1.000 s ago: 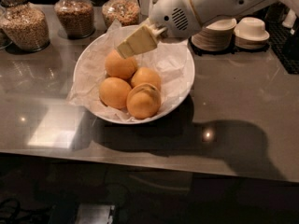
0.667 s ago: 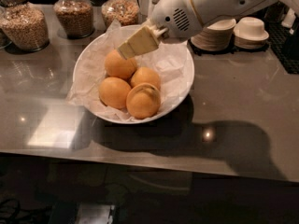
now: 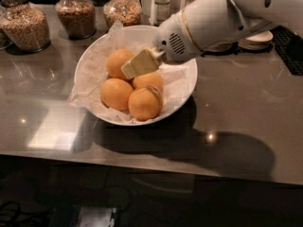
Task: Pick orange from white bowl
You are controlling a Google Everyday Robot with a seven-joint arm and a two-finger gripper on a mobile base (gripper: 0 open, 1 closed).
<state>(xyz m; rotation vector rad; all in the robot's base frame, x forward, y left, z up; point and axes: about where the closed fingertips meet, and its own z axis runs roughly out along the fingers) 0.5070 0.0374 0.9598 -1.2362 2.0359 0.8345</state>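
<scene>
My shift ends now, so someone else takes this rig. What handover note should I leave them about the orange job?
Gripper: low over the white bowl, beside the rear orange; contact unclear.
The orange, front and largest of four, lies in the bowl, not lifted.
Done: approach to the bowl.
Left: grasp the orange and lift it clear of the bowl.

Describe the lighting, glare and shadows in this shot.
Camera view: light seems to come from above and behind, and the arm casts a broad dark shadow on the counter in front and to the right of the white bowl. Camera view: a pale square of glare lies left of the bowl. Camera view: the claw hangs over the evenly lit oranges.
</scene>
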